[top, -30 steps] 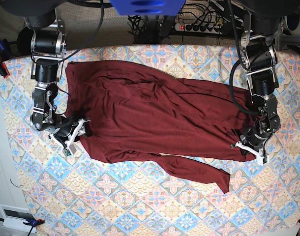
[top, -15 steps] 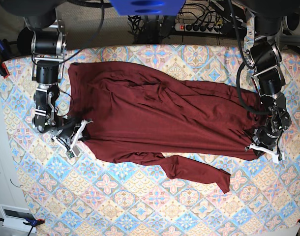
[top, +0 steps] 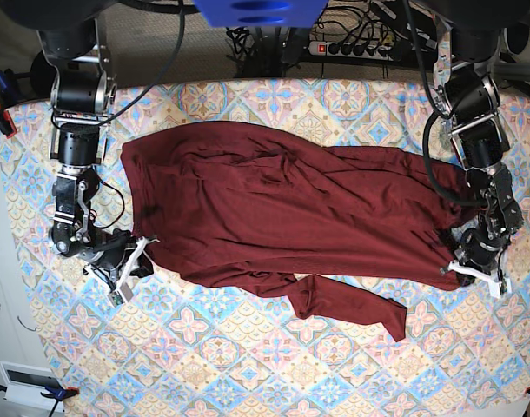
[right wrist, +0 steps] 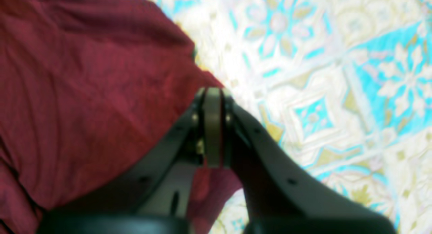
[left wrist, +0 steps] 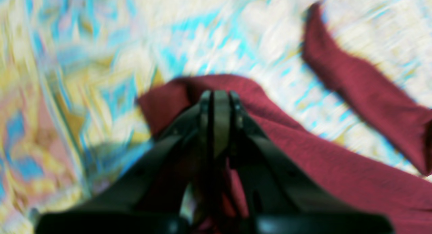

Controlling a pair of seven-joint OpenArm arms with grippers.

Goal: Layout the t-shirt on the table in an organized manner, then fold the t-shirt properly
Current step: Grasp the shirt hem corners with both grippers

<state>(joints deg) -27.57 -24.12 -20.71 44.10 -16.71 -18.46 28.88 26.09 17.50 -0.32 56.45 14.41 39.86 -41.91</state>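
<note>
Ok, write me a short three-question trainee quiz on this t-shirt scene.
1. True or false: both end effectors are shut on the t-shirt.
2. Multiple choice: the loose sleeve lies (A) along the table's near side, (B) off the far edge, (C) under the left end effector.
3. Fill in: in the base view, the right end effector grips the garment at its ____ end.

Key: 1 true; 2 A; 3 left.
</note>
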